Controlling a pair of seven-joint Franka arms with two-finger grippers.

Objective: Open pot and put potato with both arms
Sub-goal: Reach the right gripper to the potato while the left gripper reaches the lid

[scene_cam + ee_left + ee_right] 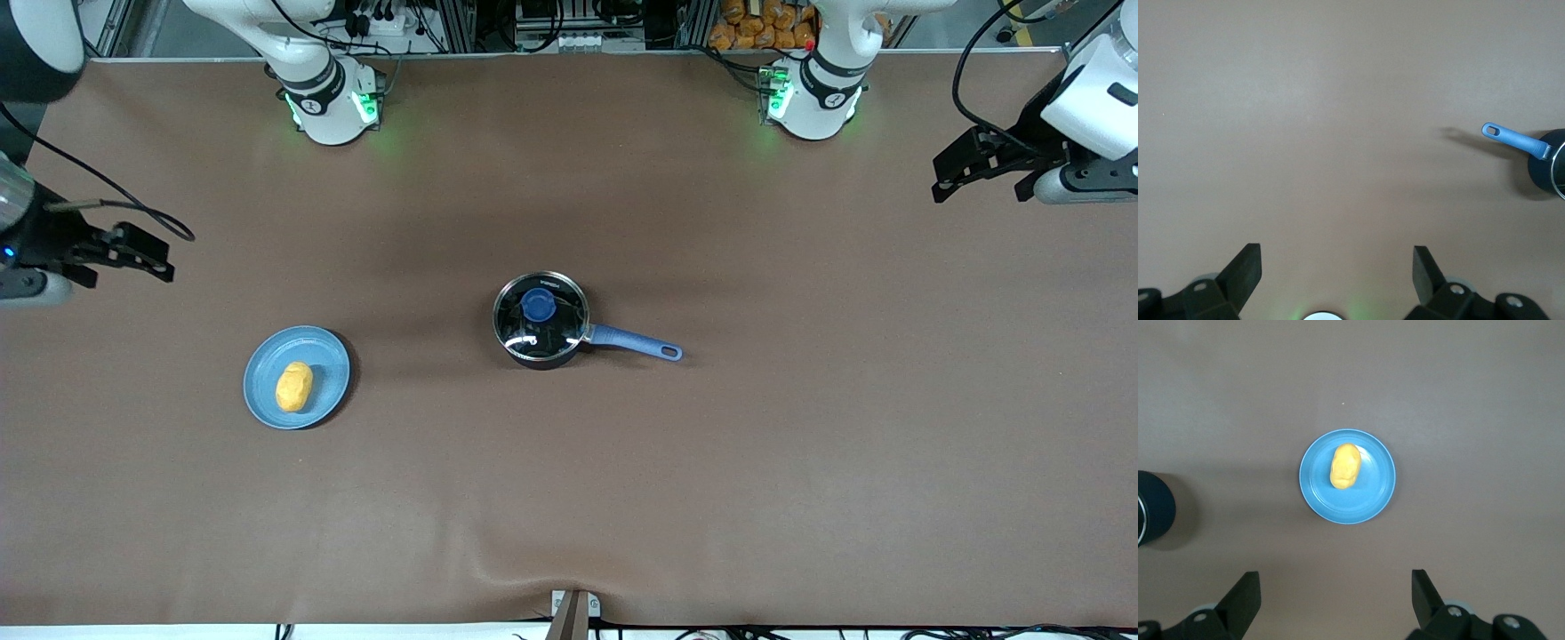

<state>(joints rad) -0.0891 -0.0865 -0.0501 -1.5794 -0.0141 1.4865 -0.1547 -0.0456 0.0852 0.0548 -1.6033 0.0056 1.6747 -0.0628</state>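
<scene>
I had the left arm waiting and the right arm moving. Left gripper (944, 185) hung spread wide and empty over the table's edge at the left arm's end. Right gripper (158, 260) hung the same, fingers apart, over the edge at the right arm's end. Pot (540, 320) sat mid-table, lid (540, 313) on, blue handle (633, 341) pointing toward the left arm's end. Potato (294, 387) lay on the blue plate (331, 364), nearer the right arm's end, well apart from the pot.
</scene>
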